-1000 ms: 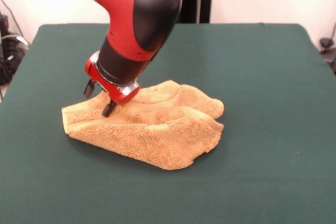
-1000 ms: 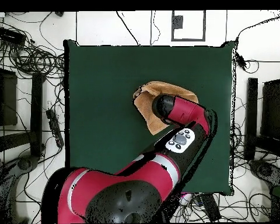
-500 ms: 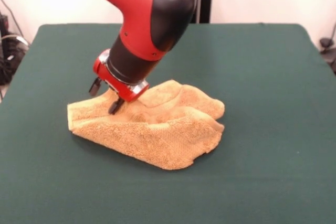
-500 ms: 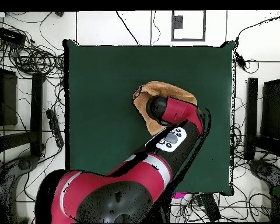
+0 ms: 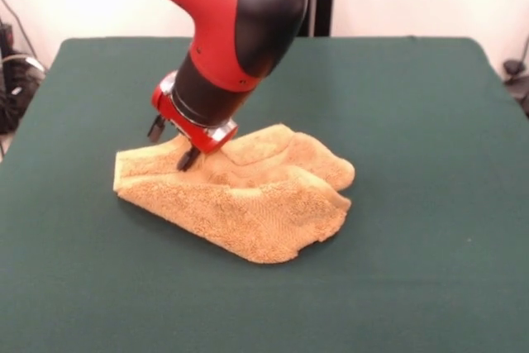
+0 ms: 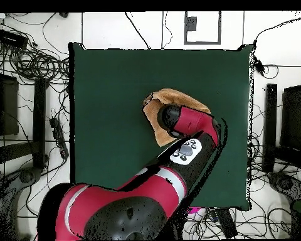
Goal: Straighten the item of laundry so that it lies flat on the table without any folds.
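The orange-tan towel (image 5: 248, 204) lies crumpled in folds on the green table (image 5: 413, 121), left of the middle in the front view. My gripper (image 5: 185, 157) comes down on the towel's far left part and is wide open there, one black fingertip on the cloth and the other past its far edge. The towel's right end is bunched into two rounded lobes. No label shows. In the overhead view the towel (image 6: 173, 97) lies right of the table's (image 6: 115, 94) middle, and the arm's wrist (image 6: 178, 119) covers its near part and hides the gripper.
The red and black arm (image 6: 147, 188) stretches over the robot's side of the table. Cables and black stands (image 6: 27, 63) lie on the floor around the table. Green felt lies bare on every side of the towel.
The gripper has moved right and slightly away from the front camera. The towel's left end has been dragged along with it, so the towel is more bunched.
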You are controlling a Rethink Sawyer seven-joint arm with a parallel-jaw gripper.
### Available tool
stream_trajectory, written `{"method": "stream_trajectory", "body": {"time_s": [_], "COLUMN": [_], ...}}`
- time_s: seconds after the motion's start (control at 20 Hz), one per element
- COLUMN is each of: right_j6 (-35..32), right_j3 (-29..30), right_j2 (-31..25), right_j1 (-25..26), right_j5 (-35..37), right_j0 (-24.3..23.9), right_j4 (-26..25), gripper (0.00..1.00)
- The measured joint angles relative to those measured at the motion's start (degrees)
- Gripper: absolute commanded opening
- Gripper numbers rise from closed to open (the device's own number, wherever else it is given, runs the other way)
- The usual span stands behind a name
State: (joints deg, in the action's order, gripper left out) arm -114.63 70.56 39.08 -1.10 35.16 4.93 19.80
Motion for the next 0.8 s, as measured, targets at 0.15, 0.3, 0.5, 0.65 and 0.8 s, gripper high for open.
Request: {"method": "stream_trajectory", "body": {"time_s": [0.15, 0.3, 0.5, 0.65, 0.8], "right_j6": [0.0, 0.0, 0.0, 0.0, 0.0], "right_j3": [1.8, 3.9, 7.0, 9.1, 11.5], "right_j2": [-0.9, -1.7, -2.5, -2.9, -3.3], "right_j1": [-1.1, -2.0, -3.2, -3.9, -4.7], "right_j5": [0.0, 0.0, 0.0, -0.8, -2.4], "right_j0": [-0.1, -0.2, -0.2, -0.1, 0.1], "right_j4": [0.0, 0.0, 0.0, 0.0, 0.0], "gripper": [1.00, 1.00, 1.00, 1.00, 1.00]}}
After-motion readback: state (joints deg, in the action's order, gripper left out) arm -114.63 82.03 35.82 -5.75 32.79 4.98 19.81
